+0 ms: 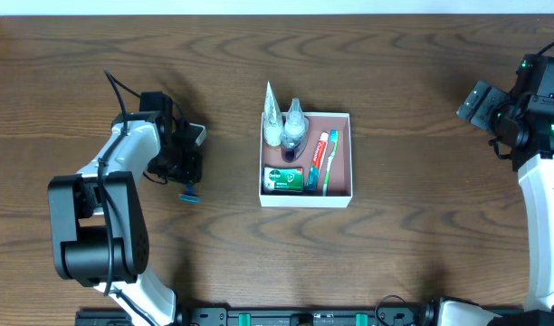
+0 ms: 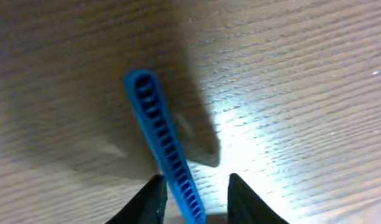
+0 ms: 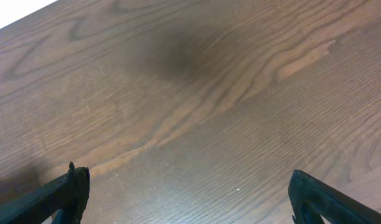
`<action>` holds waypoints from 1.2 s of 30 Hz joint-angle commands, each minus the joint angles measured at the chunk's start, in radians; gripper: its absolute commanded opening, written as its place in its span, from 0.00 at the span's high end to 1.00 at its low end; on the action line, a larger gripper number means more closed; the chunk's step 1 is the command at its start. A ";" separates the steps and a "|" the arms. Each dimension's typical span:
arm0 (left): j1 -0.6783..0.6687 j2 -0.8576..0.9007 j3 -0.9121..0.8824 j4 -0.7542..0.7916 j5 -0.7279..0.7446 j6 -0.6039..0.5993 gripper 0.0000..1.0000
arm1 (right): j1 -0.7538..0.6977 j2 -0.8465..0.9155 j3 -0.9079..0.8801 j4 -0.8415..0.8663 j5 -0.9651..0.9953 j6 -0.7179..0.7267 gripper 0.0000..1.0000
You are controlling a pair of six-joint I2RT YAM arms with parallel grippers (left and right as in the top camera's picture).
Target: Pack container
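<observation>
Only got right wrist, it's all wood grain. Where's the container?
Observer: Overhead puts the container mid-table, and it isn't empty.
Operator: Left arm doing what?
Observer: Left end effector has a finger on each side of a blue ribbed item, left of the container; can't tell if it's clamped.
Operator: What's packed so far?
Observer: One piece is a green box against the left wall.

Overhead view: straight down on the whole table [image 1: 395, 263]. Left wrist view: very near, facing wood at 9 o'clock, sharing the blue ridged item [image 2: 165, 137] with overhead. Right wrist view: higher, oblique, near 2 o'clock.
</observation>
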 commanded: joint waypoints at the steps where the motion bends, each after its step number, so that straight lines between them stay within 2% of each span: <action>1: 0.006 0.011 -0.011 -0.006 0.022 -0.023 0.70 | -0.005 0.005 0.004 -0.001 0.000 0.010 0.01; 6: 0.006 0.012 -0.011 -0.005 0.021 -0.074 0.79 | -0.005 0.005 0.004 -0.001 0.000 0.010 0.01; 18: -0.008 0.012 -0.021 -0.023 -0.082 -0.129 0.79 | -0.005 0.005 0.004 -0.001 0.000 0.010 0.01; 31: -0.066 0.012 -0.124 0.106 -0.127 -0.192 0.79 | -0.005 0.005 0.004 -0.001 0.000 0.010 0.01; 35: -0.066 0.012 -0.124 0.110 -0.126 -0.193 0.94 | -0.005 0.005 0.004 -0.001 0.000 0.010 0.01; 36: -0.066 0.012 -0.124 0.110 -0.126 -0.193 0.94 | -0.005 0.005 0.004 -0.001 0.000 0.010 0.01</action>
